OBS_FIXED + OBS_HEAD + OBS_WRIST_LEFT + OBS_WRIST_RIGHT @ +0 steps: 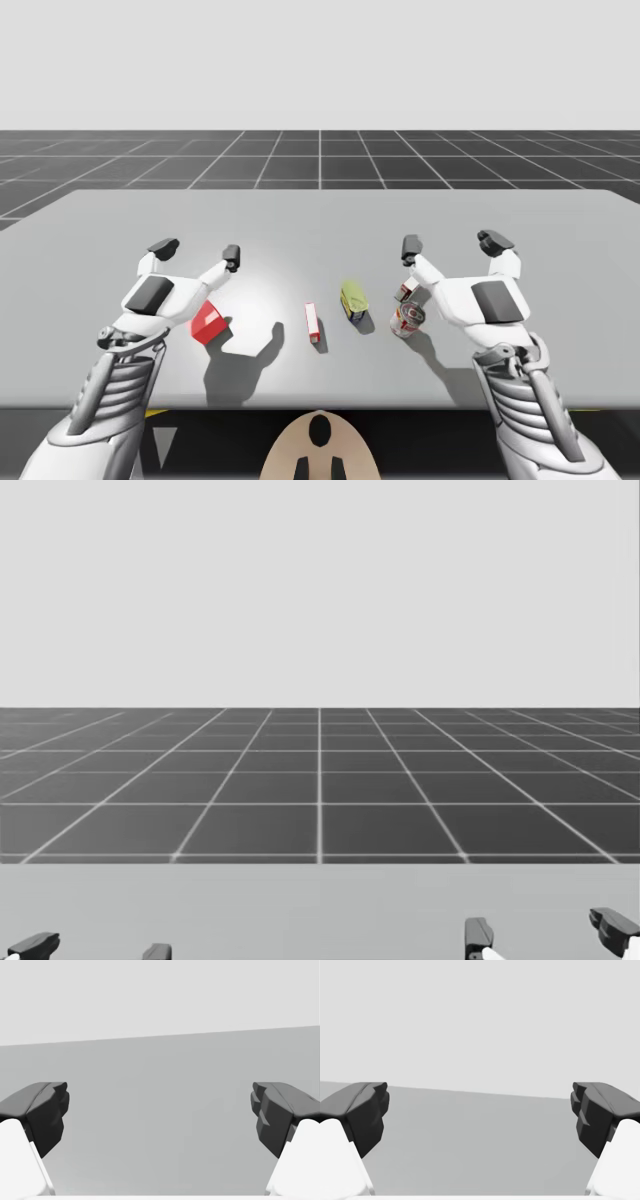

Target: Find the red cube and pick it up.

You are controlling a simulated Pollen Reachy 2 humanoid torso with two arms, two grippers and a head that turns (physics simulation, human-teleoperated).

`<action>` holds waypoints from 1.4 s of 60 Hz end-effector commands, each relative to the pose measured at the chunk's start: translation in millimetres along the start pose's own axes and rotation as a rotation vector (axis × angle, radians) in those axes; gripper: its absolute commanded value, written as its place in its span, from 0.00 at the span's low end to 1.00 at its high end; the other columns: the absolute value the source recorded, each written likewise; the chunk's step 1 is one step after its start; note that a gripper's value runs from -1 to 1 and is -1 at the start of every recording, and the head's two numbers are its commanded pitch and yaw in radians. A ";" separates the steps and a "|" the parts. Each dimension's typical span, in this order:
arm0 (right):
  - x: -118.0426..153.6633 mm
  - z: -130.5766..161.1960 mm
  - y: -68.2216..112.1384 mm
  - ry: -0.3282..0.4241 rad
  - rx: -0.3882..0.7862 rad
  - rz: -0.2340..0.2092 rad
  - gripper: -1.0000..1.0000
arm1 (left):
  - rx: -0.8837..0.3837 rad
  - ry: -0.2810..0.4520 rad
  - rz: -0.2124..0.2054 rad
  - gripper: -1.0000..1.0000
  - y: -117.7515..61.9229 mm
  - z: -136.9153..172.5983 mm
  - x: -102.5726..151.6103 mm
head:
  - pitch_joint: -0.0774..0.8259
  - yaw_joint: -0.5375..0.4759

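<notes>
Observing a small red cube (206, 323) on the grey tabletop (320, 215), partly hidden by my left gripper (197, 250), jaws spread wide; right gripper (452, 244) jaws likewise.

No legible txt, nos. or signs anywhere. In the high view the red-and-white can (408, 318) carried a patterned label, too small to read. The slim red box (312, 322) showed colour blocks only, with no letters to make out. Any markings on the yellow-green container (353, 298) were likewise unclear. The red cube (207, 323) was plain red on the faces that showed. Table top and grid floor bore no print in the head view or wrist views.
</notes>
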 end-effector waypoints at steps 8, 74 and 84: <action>0.4 -0.1 3.2 0.007 -0.013 -0.027 0.00 | 0.001 -0.001 0.002 0.00 -0.9 0.0 -0.2 | 0.12 0.53; -3.4 2.6 9.3 0.039 0.061 0.011 0.00 | 0.005 0.020 0.000 0.00 -0.7 -2.5 -1.8 | 0.85 0.91; -4.2 2.6 10.1 0.045 0.070 0.009 0.00 | -0.001 0.025 0.008 0.00 -1.3 -2.9 -1.9 | 0.87 0.94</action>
